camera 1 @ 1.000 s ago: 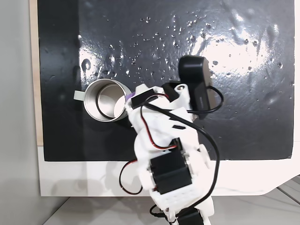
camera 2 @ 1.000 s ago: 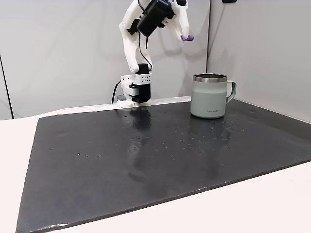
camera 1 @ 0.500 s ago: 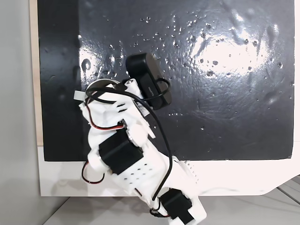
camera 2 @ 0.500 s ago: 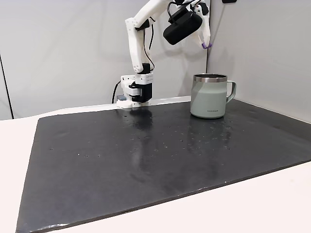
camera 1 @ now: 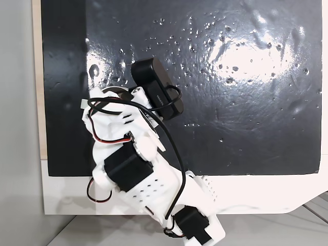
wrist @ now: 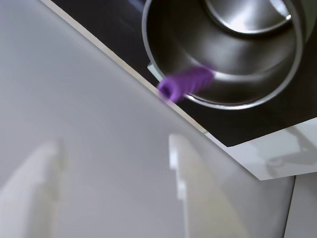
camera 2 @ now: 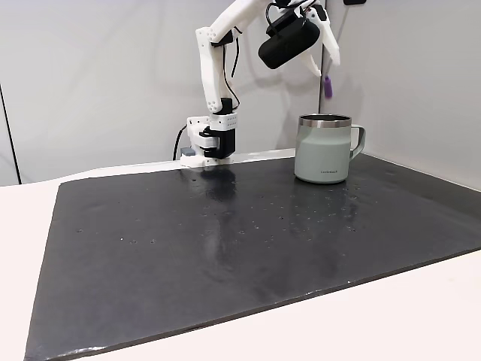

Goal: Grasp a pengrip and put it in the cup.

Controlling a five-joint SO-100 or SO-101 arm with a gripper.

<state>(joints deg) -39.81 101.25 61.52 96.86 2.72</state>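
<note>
The gripper (camera 2: 328,54) hung spread above the cup (camera 2: 325,149), holding nothing. The pengrip (camera 2: 327,86) was in the air just above the cup's rim, clear of the fingers (wrist: 198,193).

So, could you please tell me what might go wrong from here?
The pengrip is loose in the air below the open fingers, above the cup. In the wrist view it overlaps the cup's rim near the edge, not the middle, so it may clip the rim and bounce out onto the black mat.
</note>
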